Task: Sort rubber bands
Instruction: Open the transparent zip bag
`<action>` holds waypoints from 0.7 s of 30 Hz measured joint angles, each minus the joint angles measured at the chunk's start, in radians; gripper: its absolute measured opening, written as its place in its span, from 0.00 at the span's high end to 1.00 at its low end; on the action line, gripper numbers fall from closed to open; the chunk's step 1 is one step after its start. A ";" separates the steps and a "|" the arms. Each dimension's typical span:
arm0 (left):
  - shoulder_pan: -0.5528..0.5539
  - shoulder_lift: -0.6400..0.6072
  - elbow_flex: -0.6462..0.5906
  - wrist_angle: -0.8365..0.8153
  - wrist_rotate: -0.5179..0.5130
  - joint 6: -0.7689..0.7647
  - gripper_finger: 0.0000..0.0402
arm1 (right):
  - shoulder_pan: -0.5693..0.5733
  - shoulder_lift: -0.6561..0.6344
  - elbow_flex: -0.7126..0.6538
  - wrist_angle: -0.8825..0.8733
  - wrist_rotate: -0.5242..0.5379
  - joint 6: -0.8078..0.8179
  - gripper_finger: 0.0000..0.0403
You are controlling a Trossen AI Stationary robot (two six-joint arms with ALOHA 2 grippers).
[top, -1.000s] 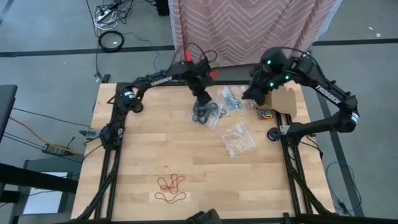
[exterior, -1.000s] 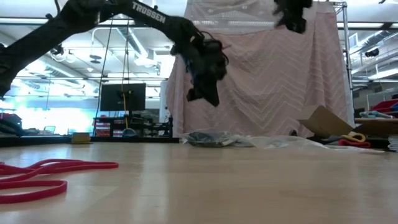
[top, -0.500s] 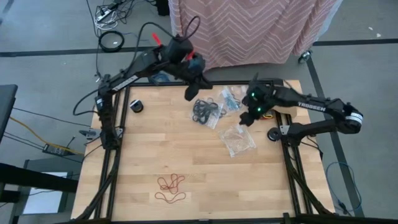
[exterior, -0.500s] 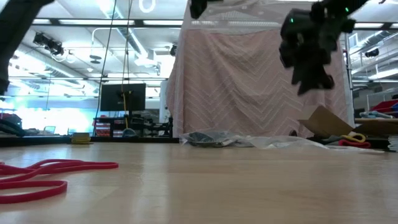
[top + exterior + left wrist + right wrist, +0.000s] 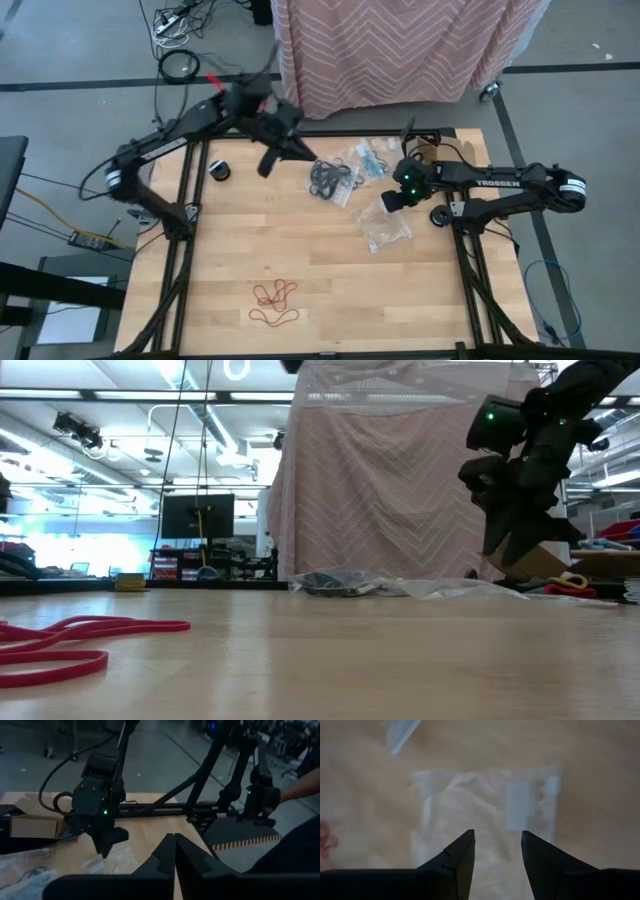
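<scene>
Wooden slatted table (image 5: 230,250), black frame. Lying on it:
- 1 cluster of red rubber bands (image 5: 275,303), near edge.
- 1 cluster of black rubber bands (image 5: 330,178), far side.
- Clear plastic bags (image 5: 383,224), right of centre, beside the black cluster.
- 1 cardboard box (image 5: 525,552), far right corner.

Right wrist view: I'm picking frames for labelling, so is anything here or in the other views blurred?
Right wrist view: the clear plastic bag is soft, the end effector's fingers crisp. High view: the left end effector is smeared. Low view: red rubber bands up close are soft.
</scene>
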 joint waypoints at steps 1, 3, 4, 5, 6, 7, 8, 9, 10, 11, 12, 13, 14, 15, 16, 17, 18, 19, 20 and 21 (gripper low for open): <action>0.005 -0.039 -0.058 0.045 0.001 -0.020 0.97 | 0.002 0.000 0.000 -0.005 0.024 0.007 0.63; 0.010 -0.104 -0.165 0.143 0.006 -0.061 0.98 | 0.005 0.003 -0.001 -0.022 0.059 0.010 0.63; 0.011 -0.127 -0.215 0.186 0.005 -0.085 0.98 | 0.005 0.006 -0.001 -0.029 0.071 0.015 0.63; 0.011 -0.147 -0.259 0.226 0.002 -0.116 0.98 | 0.005 0.011 -0.001 -0.043 0.086 0.025 0.63; 0.012 -0.162 -0.298 0.266 -0.004 -0.143 0.98 | 0.005 0.015 -0.001 -0.058 0.104 0.037 0.63; 0.011 -0.172 -0.330 0.301 -0.005 -0.168 0.98 | 0.005 0.021 -0.001 -0.070 0.121 0.042 0.63; 0.006 -0.175 -0.358 0.333 -0.006 -0.188 0.98 | 0.005 0.027 -0.001 -0.071 0.134 0.044 0.63; 0.000 -0.176 -0.379 0.360 -0.005 -0.209 0.97 | 0.005 0.032 -0.001 -0.070 0.138 0.045 0.63; -0.001 -0.176 -0.396 0.370 -0.001 -0.231 0.97 | 0.005 0.040 -0.001 -0.067 0.139 0.045 0.63; -0.003 -0.175 -0.409 0.368 0.010 -0.251 0.96 | 0.005 0.050 -0.001 -0.060 0.141 0.044 0.63; -0.004 -0.171 -0.418 0.366 0.021 -0.261 0.96 | 0.004 0.060 -0.001 -0.057 0.142 0.043 0.63; -0.008 -0.167 -0.426 0.370 0.022 -0.274 0.96 | 0.004 0.071 -0.001 -0.054 0.145 0.042 0.63; -0.014 -0.165 -0.435 0.376 0.022 -0.275 0.96 | 0.004 0.084 -0.001 -0.048 0.146 0.042 0.63; -0.014 -0.165 -0.443 0.374 0.022 -0.277 0.96 | 0.005 0.101 -0.001 -0.041 0.146 0.041 0.63; -0.014 -0.164 -0.448 0.373 0.022 -0.277 0.96 | 0.008 0.120 -0.001 -0.032 0.145 0.034 0.63; -0.015 -0.163 -0.450 0.373 0.022 -0.277 0.96 | 0.011 0.137 -0.001 -0.013 0.144 0.025 0.63; -0.017 -0.163 -0.450 0.373 0.022 -0.277 0.96 | 0.014 0.155 -0.001 0.003 0.141 0.016 0.63; -0.020 -0.163 -0.450 0.377 0.023 -0.277 0.96 | 0.019 0.177 -0.001 0.020 0.139 0.010 0.63; -0.021 -0.164 -0.450 0.383 0.023 -0.277 0.96 | 0.022 0.203 -0.001 0.038 0.139 0.007 0.63; -0.021 -0.164 -0.450 0.388 0.023 -0.281 0.96 | 0.025 0.223 0.000 0.048 0.143 0.008 0.63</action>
